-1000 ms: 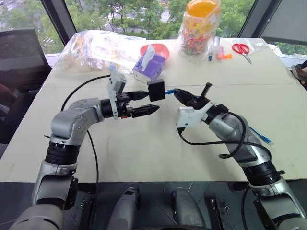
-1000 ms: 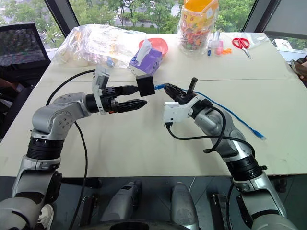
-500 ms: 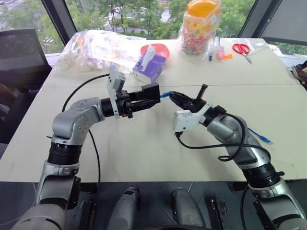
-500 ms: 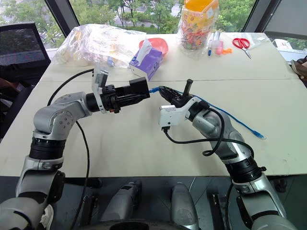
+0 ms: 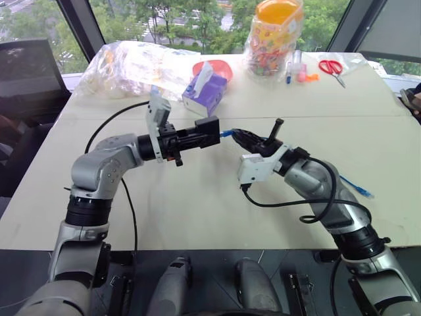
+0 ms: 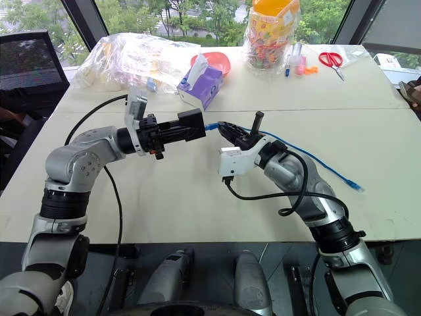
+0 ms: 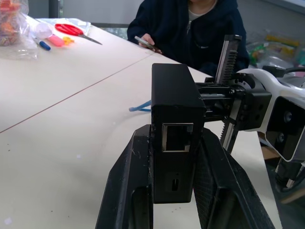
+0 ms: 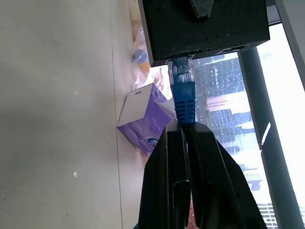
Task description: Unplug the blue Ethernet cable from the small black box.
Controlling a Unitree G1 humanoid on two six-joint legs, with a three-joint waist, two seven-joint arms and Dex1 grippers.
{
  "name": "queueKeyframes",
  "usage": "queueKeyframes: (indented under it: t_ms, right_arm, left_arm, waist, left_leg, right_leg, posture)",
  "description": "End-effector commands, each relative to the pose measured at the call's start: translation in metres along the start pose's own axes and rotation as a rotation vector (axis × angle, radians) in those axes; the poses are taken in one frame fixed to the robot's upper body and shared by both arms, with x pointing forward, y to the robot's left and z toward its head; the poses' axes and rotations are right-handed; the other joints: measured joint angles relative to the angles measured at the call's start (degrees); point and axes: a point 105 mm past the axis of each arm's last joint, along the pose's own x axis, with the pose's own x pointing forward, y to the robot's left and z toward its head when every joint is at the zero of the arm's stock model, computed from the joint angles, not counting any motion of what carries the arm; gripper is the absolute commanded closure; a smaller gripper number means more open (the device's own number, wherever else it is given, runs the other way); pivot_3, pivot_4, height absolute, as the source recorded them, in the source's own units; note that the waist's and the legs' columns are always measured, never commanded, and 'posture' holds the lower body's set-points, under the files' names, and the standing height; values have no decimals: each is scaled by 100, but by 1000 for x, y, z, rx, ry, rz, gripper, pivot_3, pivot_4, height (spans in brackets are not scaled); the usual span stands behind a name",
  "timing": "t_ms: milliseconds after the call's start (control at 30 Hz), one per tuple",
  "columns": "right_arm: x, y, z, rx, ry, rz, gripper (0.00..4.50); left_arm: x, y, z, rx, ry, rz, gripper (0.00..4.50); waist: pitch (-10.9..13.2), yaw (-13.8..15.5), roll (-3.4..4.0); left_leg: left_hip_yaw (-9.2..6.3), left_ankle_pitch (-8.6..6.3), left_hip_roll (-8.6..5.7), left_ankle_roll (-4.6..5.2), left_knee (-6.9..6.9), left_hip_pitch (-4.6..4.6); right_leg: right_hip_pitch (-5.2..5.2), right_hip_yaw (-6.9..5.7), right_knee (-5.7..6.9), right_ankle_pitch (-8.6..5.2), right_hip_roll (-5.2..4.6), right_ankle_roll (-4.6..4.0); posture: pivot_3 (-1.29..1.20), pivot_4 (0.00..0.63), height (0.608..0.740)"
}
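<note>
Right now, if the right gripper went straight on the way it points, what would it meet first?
Most likely the small black box. The right gripper is shut on the blue Ethernet cable, whose plug sits at the box's socket, directly ahead. The left gripper clamps that box.

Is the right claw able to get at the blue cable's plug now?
Probably yes: the right claw already pinches the blue cable just behind its plug, which meets the black box.

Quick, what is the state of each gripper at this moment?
Left gripper: closed on the small black box.
Right gripper: closed on the blue Ethernet cable, just behind its plug, which meets the box.
</note>
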Motion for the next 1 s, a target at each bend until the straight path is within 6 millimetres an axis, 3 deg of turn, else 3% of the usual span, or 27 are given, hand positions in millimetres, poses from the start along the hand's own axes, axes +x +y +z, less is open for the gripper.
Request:
queueKeyframes:
  t_ms: [33, 100, 267, 567, 733, 833, 1000]
  right_arm:
    - [0, -16, 9, 18, -51, -29, 2695]
    - [-2, -9, 6, 143, -53, 59, 1687]
    - [-10, -5, 2, 303, -81, 237, 1687]
    - [-19, -32, 20, 981, -199, 477, 1687]
    - [-23, -34, 17, 1159, -184, 552, 1687]
    - [-23, -32, 20, 1196, -179, 598, 2975]
    - [-18, -32, 26, 1265, -192, 627, 2975]
  left_arm:
    - [-2, -4, 8, 62, -30, -26, 4000]
    - [-4, -7, 6, 63, -33, -60, 4000]
    - [-8, -11, 4, 83, -12, -123, 4000]
    - [-13, -18, 6, 98, 38, -223, 4000]
    - [-14, -20, 6, 100, 44, -232, 4000]
    - [-14, -21, 8, 102, 41, -234, 4000]
    - [-13, -22, 11, 97, 31, -244, 4000]
  waist:
    - [0, 1, 0]
    - [0, -1, 0]
    - [3, -1, -4]
    - [3, 4, -5]
    - [4, 30, -5]
    - [4, 31, -5]
    - [4, 11, -5]
  left_leg:
    - [0, 0, 0, 0, 0, 0]
    - [0, 0, 0, 0, 0, 0]
    - [-1, 0, 0, 0, 0, 0]
    - [-5, -2, 3, 1, -1, -1]
    - [-5, -4, 2, 4, -2, -3]
    - [-4, -6, 2, 6, -4, -9]
    - [-4, -5, 2, 6, -3, -30]
  right_leg:
    - [0, 0, 0, 0, 0, 0]
    - [0, 0, -1, 0, 0, 0]
    - [5, -1, -7, 0, 0, 0]
    - [5, -4, -10, -1, -1, -2]
    - [5, -6, -18, -1, -4, -3]
    - [1, -7, -24, -1, -5, -2]
    - [-20, -8, -23, 0, -5, 0]
  posture:
    - [0, 150, 728]
    - [0, 150, 728]
    - [0, 150, 728]
    - [0, 150, 728]
    - [0, 150, 728]
    - [0, 150, 728]
    - [0, 150, 728]
